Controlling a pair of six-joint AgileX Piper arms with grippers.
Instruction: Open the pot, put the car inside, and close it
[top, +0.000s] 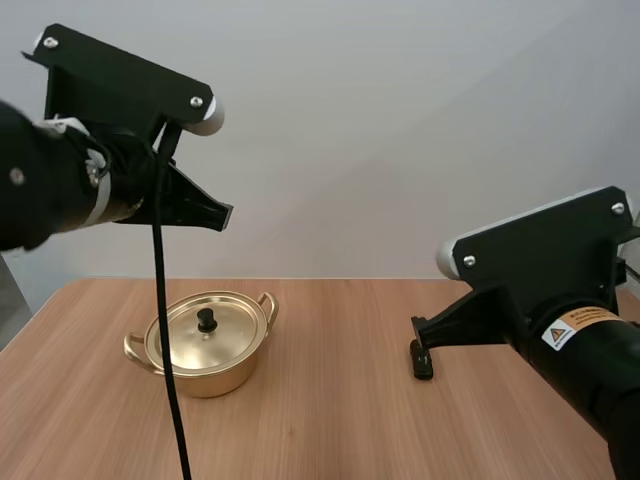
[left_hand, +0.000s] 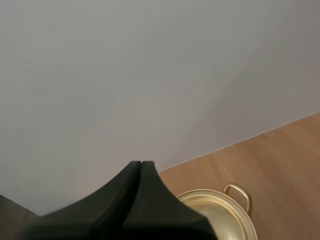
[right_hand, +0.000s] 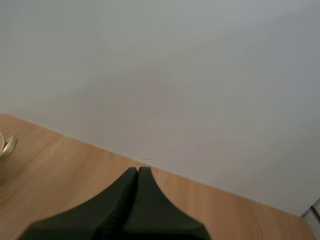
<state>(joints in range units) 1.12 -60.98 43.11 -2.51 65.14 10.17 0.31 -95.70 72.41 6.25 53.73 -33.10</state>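
A gold pot (top: 205, 345) stands on the left half of the wooden table (top: 330, 430), with its lid (top: 207, 333) on and a black knob on top. A small black thing (top: 422, 361), which may be the car, lies on the table right of centre. My left gripper (top: 224, 215) hangs high above the pot, shut and holding nothing. In the left wrist view its fingers form one dark wedge (left_hand: 141, 164) over the pot's rim and handle (left_hand: 239, 193). My right gripper (top: 418, 329) hovers high above the right side of the table, shut as one wedge (right_hand: 137, 170).
A plain grey wall stands behind the table's far edge. Bare wood lies between the pot and the small black thing, and along the front. One gold pot handle (right_hand: 7, 146) shows far off across the table in the right wrist view.
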